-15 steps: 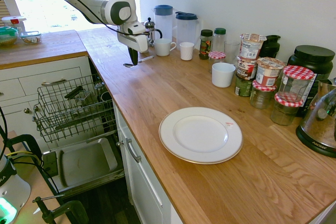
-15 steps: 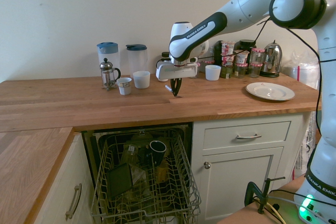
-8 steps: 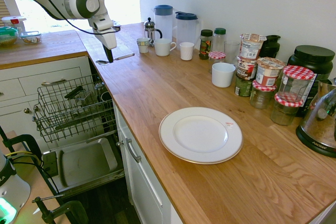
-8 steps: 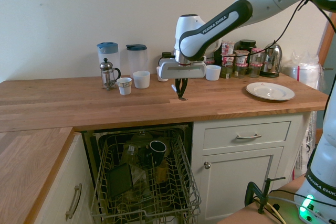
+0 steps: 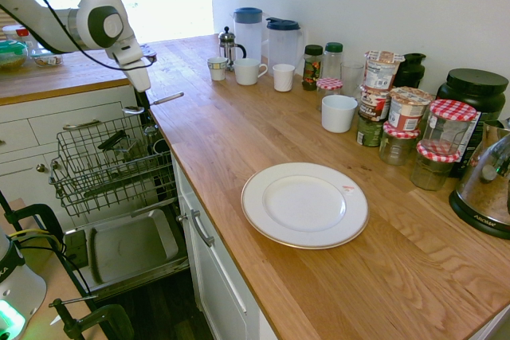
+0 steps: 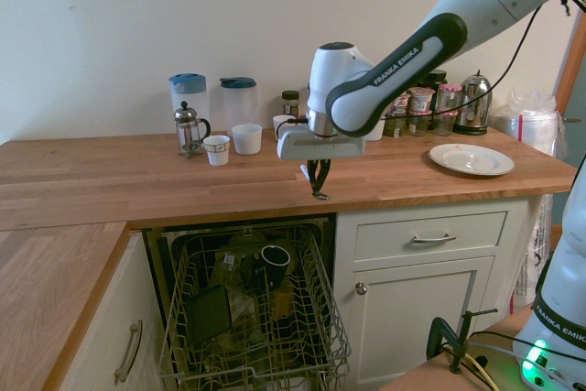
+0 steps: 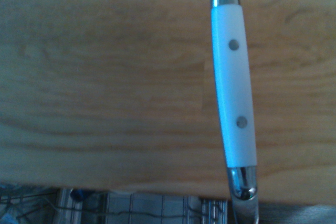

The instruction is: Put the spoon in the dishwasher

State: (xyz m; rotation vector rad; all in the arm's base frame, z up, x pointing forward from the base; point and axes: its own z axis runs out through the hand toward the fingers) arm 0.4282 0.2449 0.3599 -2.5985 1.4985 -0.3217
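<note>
Crosswise — spoon (image 5: 156, 102) in tool (image 5: 144, 106)

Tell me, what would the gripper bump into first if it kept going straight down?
Probably the dishwasher's wire rack. The gripper, shut on the spoon, hangs around the worktop's edge, though depth is unclear.
</note>
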